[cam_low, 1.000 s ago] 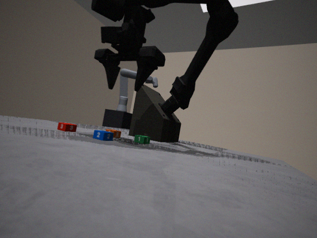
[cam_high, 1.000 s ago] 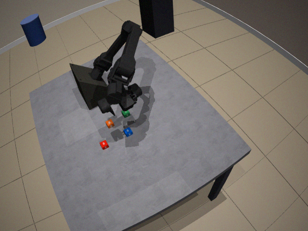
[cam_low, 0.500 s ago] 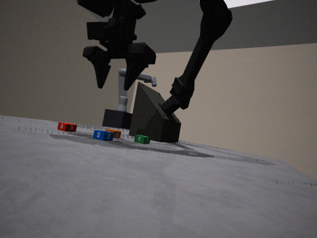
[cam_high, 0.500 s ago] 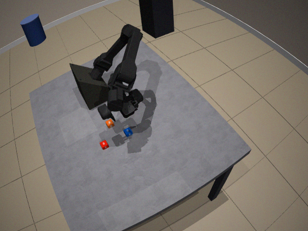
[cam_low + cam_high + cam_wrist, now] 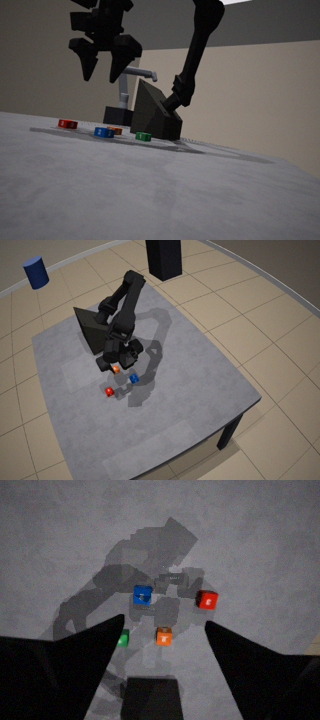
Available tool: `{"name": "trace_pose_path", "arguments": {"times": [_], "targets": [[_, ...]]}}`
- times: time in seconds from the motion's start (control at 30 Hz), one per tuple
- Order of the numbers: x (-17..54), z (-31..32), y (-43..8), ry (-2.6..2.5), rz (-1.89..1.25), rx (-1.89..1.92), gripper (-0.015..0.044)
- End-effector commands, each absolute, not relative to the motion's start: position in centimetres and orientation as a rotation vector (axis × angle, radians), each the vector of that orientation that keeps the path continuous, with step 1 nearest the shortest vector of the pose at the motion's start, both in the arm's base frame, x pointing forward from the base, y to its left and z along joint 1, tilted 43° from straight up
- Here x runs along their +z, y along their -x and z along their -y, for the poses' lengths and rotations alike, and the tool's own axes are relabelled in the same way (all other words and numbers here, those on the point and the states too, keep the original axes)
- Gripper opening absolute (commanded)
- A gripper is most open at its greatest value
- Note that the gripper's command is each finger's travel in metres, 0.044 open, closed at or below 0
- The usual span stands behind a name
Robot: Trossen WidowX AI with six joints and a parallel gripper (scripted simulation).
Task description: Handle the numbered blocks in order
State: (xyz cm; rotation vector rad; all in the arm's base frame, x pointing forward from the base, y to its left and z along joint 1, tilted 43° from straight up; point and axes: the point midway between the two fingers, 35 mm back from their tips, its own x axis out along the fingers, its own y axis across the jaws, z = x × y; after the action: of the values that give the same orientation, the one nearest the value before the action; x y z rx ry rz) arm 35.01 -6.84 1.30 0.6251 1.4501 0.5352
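My gripper [image 5: 99, 81] [image 5: 165, 621] is open and empty, well above the blocks. A green block [image 5: 143, 136] [image 5: 123, 638] shows 1; the left finger partly covers it in the wrist view, and the arm hides it in the top view. A blue block [image 5: 134, 378] [image 5: 103, 132] [image 5: 142, 595] shows 2. A red block [image 5: 109, 391] [image 5: 67, 124] [image 5: 207, 600] shows 3. An orange block [image 5: 115, 369] [image 5: 118, 131] [image 5: 164, 636] has a digit I cannot read surely; it lies between the fingertips' lines in the wrist view, far below them. All four blocks rest on the table.
The grey table [image 5: 180, 384] [image 5: 155, 193] bears the arm's dark wedge-shaped base [image 5: 94, 335] [image 5: 152, 116] behind the blocks. A second, pale arm [image 5: 123, 85] stands in the background beyond the table. The blocks lie close together, with the red one at the outer side.
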Motion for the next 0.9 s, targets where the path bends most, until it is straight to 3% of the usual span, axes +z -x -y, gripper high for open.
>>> {"name": "trace_pose_path", "arguments": {"times": [0.0,0.13,0.87], "targets": [[-2.7,11.5,-34.9,-0.631,-1.457,0.519,0.0400],[-5.4,14.1,-34.5,-0.631,-1.456,0.522,0.0400],[-5.4,14.1,-34.5,-0.631,-1.456,0.522,0.0400]]}}
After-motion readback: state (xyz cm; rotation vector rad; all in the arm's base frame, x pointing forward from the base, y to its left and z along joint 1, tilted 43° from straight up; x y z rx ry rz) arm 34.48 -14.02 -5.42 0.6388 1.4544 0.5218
